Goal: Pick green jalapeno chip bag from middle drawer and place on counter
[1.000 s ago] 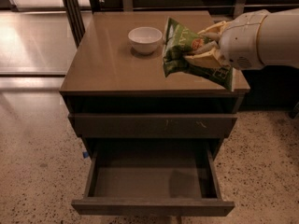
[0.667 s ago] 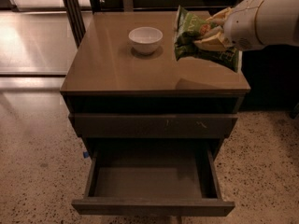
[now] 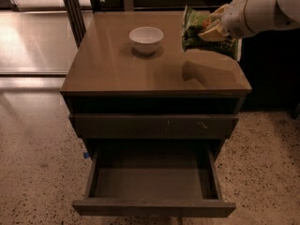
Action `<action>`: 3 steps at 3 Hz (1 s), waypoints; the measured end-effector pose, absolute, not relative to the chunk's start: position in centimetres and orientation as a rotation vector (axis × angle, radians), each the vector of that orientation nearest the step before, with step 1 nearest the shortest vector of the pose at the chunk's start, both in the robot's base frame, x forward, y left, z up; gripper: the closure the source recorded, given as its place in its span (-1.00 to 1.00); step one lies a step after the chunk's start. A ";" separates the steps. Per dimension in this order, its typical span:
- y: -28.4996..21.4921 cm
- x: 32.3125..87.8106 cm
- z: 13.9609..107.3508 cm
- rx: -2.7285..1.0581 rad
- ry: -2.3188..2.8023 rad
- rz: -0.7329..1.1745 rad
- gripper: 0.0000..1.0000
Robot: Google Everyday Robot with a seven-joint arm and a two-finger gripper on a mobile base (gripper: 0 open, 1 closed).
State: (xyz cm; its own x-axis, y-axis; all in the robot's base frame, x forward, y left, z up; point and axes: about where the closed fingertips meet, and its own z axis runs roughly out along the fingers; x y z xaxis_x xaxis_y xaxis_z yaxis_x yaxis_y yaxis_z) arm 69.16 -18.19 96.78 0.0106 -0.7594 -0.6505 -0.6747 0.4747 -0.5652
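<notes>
**Containers.** The wide, shallow dark grey-brown middle drawer (image 3: 151,184) stands pulled out, far below the gripper and nearer the camera. You see only its smooth grey bottom and side walls. The small round white ceramic bowl (image 3: 146,39) sits upright on the glossy tan-brown square desk (image 3: 112,67). It is camera-left of the gripper, a little nearer the camera and well apart from it, and its inside shows plain white. Below the gripper, between the desk and the open drawer, the closed dark drawer front (image 3: 154,125) carries small pale scratches.

**Arm.** The thick white arm (image 3: 265,6) comes in from the upper right corner of the camera view and reaches leftward over the rear right part of the desk. Your gripper (image 3: 212,28) is at its tip, pinching the small crinkled green foil chip bag (image 3: 194,36), its tan fingers (image 3: 209,32) pressed onto the foil. The chip bag hangs upright from the gripper, spreading below and camera-left of it, above the desk's right rear. A dark shadow lies on the desk just under it. You cannot tell whether its lower edge touches the desk.

**Change.** A second ago the gripper held the chip bag lower and further camera-left, closer to the bowl. It has since carried the bag rightward and toward the desk's rear edge. The bowl and the middle drawer have not shifted.
</notes>
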 end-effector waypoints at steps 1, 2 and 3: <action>-18.9 72.0 95.1 -1.228 1.737 -0.095 1.00; -18.9 73.9 93.6 -1.228 1.764 -0.076 1.00; -18.4 74.8 91.1 -1.235 1.807 -0.040 1.00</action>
